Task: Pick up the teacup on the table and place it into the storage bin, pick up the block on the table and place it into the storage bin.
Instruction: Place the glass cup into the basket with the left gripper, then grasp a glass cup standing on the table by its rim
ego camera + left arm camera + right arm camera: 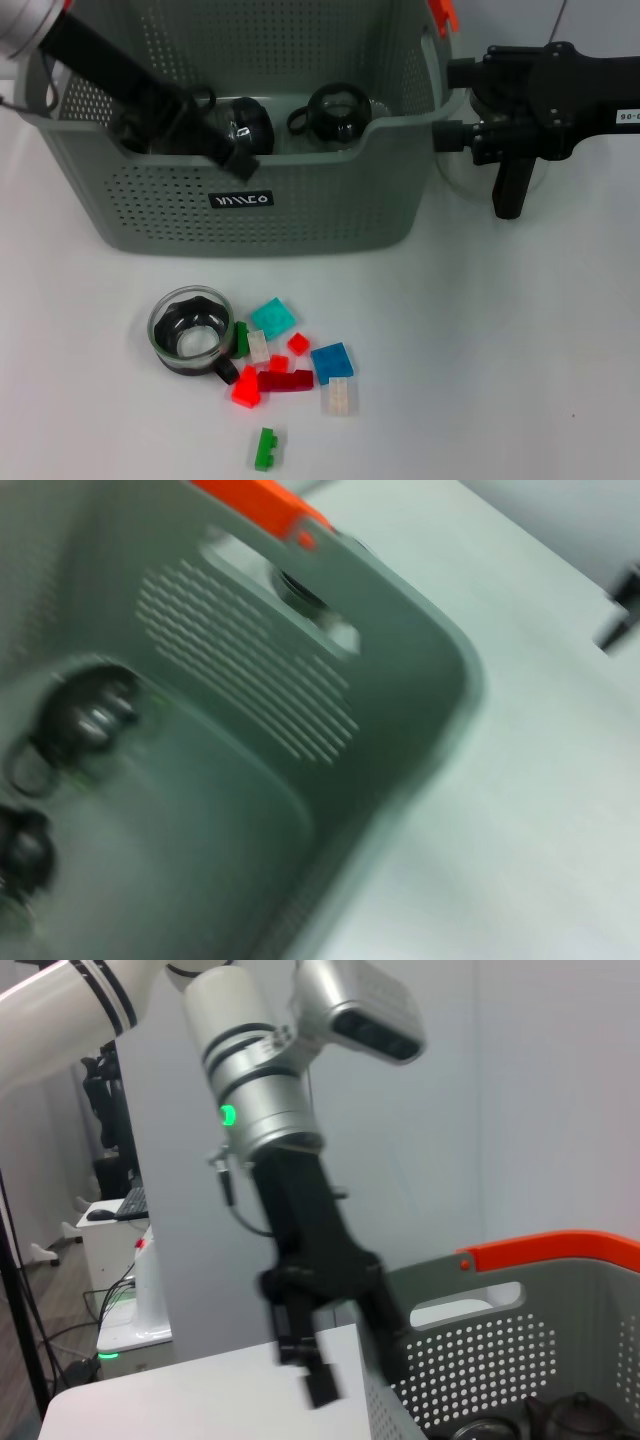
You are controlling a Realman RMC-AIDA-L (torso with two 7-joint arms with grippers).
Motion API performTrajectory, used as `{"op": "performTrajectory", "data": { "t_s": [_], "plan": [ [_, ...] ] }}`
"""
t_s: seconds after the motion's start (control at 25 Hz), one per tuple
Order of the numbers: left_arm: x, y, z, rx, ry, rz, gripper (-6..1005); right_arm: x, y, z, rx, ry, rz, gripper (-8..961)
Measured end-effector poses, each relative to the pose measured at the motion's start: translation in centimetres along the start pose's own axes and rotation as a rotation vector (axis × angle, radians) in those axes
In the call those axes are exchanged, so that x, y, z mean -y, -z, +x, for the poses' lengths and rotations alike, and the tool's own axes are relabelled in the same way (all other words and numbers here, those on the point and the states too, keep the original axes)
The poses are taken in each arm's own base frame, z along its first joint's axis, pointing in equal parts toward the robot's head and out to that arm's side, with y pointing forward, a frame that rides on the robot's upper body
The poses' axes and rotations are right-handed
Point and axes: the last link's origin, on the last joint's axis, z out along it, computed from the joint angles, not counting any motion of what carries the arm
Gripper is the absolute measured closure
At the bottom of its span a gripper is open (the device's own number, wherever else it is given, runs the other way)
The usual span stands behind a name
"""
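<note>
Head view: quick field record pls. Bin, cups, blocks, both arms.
storage bin: grey-green perforated basket, far side of table
in bin: two dark teacups
teacup on table: glass cup, upright, in front of bin
blocks: loose pile beside the cup; green one apart, nearer the robot
left pincer: above the bin interior, empty, open
right pincer: outside bin's right wall, idle, holding nothing

My left arm is silver and white with black bands and a green light; my right gripper is black.
</note>
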Motion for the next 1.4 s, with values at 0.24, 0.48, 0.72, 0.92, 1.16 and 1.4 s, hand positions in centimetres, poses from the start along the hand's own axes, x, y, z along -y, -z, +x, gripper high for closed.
{"op": "performTrajectory", "data": {
  "t_s": [0.24, 0.48, 0.72, 0.92, 1.16, 1.4],
  "plan": [
    [-1.2, 0.4, -2.0, 0.081, 0.047, -0.059, 150, 0.2, 0.4, 0.4, 0.023, -0.006, 0.014, 60],
    [-0.8, 0.0, -4.4, 0.134, 0.136, -0.059, 151, 0.2, 0.4, 0.9, 0.032, -0.004, 0.014, 60],
    [-0.1, -0.5, -7.0, 0.142, 0.241, -0.064, 151, 0.3, 0.3, 1.2, 0.036, 0.011, 0.015, 59],
    [0.9, -1.9, -9.2, 0.152, 0.336, -0.053, 152, 0.2, 0.0, 1.4, 0.037, 0.022, 0.005, 59],
    [1.6, -3.1, -10.7, 0.153, 0.388, -0.049, 152, 0.2, 0.2, 1.4, 0.034, 0.033, -0.001, 59],
    [2.0, -3.6, -11.3, 0.127, 0.350, -0.035, 152, 0.3, 0.4, 1.3, 0.032, 0.037, 0.002, 59]
  ]
}}
